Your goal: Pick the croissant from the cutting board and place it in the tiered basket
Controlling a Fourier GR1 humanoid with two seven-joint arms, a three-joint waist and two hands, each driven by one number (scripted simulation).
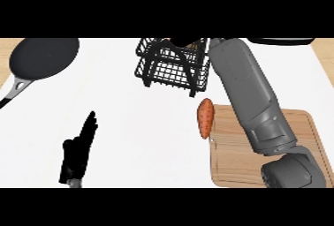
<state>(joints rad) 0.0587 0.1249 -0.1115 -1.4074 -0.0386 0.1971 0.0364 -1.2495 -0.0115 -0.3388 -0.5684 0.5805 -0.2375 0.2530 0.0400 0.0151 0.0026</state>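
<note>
Right hand hidden past basket (pixel 171 66) top — pan (pixel 36 59) handle cut off at left edge.

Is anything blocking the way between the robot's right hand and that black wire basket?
Nothing visible does. The right hand is right over the tiered basket, with a brown bit, probably the croissant, beside it. The orange vegetable lies lower, by the cutting board, out of the way.

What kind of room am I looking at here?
Most likely a kitchen counter. A dark frying pan lies on the white worktop, a wooden cutting board sits at the right, and a black wire tiered basket stands at the back, with an orange vegetable beside the board.
</note>
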